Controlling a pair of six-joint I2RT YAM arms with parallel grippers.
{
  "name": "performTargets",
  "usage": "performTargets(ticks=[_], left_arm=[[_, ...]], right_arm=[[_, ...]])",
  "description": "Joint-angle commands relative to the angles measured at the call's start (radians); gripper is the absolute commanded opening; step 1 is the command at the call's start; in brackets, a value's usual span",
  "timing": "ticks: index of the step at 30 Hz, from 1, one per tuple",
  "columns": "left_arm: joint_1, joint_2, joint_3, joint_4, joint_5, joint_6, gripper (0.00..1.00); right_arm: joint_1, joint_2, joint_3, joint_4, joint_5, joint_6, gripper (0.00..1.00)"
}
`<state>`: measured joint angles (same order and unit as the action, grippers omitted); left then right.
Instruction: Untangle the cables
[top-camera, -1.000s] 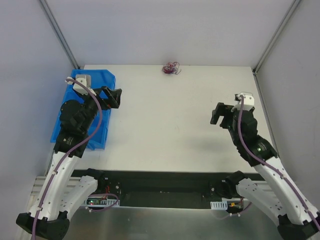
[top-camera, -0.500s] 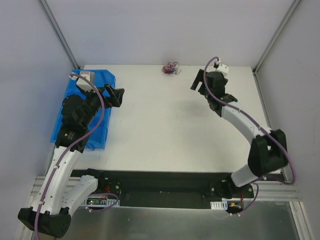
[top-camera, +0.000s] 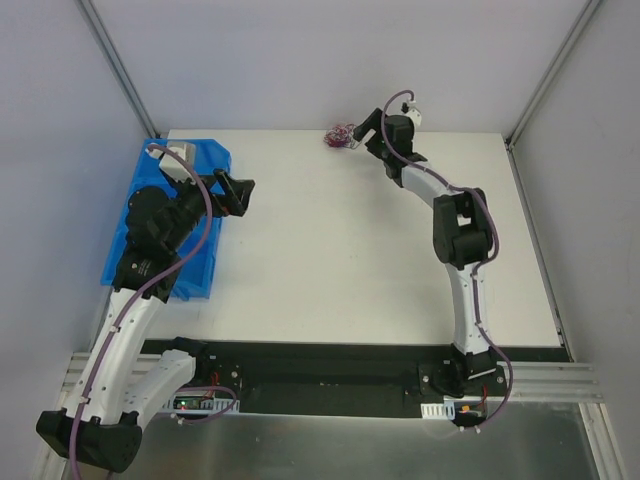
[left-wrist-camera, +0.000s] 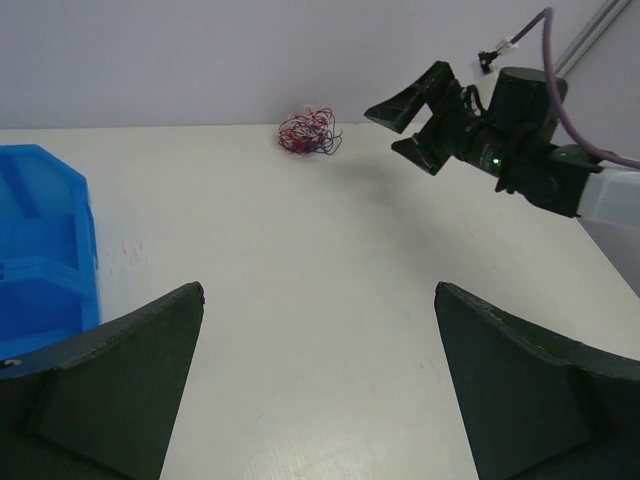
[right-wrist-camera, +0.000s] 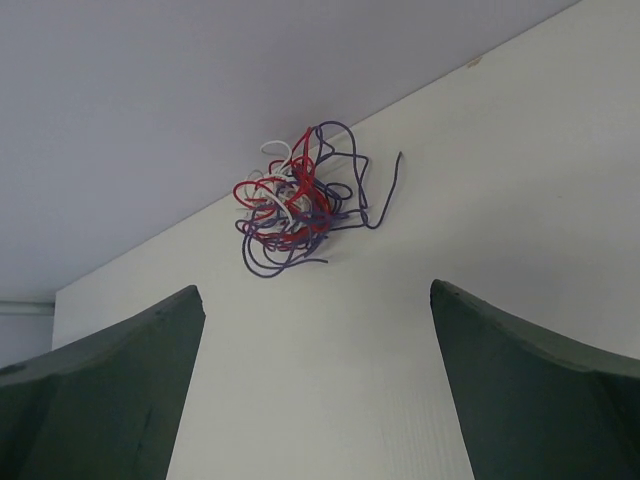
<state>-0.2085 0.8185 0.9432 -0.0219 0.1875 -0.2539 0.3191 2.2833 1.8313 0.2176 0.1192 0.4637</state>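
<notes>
**Right end effector** (top-camera: 366, 127) (right-wrist-camera: 315, 400): fingers spread wide, nothing between them. It sits low over the far edge of the counter (top-camera: 340, 250), just beside the cables and pointing at them, not touching. From its wrist camera the clump sits centred beyond the gap between the two fingers. The right arm is stretched far forward across the counter.

**Cables** (top-camera: 341, 136) (left-wrist-camera: 308, 131) (right-wrist-camera: 297, 205): one small tangled clump of thin curly wires in red, dark purple and white. It lies on the counter at the far edge, close against the back wall, a little right of the middle. One dark loose end sticks out to the right.

**Left end effector** (top-camera: 237, 194) (left-wrist-camera: 315, 390): fingers spread wide, holding nothing. It hangs above the left part of the counter, well apart from the cables and facing towards them.

**Blue bin** (top-camera: 205, 160) (left-wrist-camera: 45, 240): on the left side of the counter, partly under the left arm.
</notes>
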Motion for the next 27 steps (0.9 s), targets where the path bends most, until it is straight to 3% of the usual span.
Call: performTargets(ticks=[1,5,8,9,13,19,20,22,27], left_arm=[[-0.009,0.013,0.032,0.027,0.041,-0.013,0.99],[-0.014,0.027,0.034,0.027,0.04,-0.015,0.99],[-0.014,0.033,0.034,0.027,0.044,-0.018,0.99],[-0.014,0.034,0.032,0.027,0.046,-0.018,0.99],[-0.014,0.045,0.034,0.027,0.049,-0.027,0.99],[-0.014,0.057,0.031,0.027,0.047,-0.038,0.99],[-0.014,0.059,0.034,0.027,0.052,-0.039,0.99],[-0.014,0.065,0.032,0.027,0.062,-0.045,0.99],[-0.012,0.114,0.054,-0.012,0.113,-0.088,0.99]], right_arm=[[-0.003,0.161,0.159,0.15,-0.049,0.199,0.96],[0.005,0.329,0.368,0.169,-0.043,0.303,0.89],[0.015,0.454,0.56,0.082,0.003,0.354,0.86],[0.018,0.491,0.607,0.069,0.008,0.381,0.8],[0.034,0.528,0.611,0.083,0.043,0.441,0.66],[0.04,0.515,0.6,0.138,-0.048,0.455,0.13],[0.035,0.496,0.588,0.143,-0.09,0.454,0.02],[0.028,0.422,0.496,0.169,-0.197,0.446,0.01],[0.009,0.051,-0.091,0.376,-0.372,0.415,0.01]])
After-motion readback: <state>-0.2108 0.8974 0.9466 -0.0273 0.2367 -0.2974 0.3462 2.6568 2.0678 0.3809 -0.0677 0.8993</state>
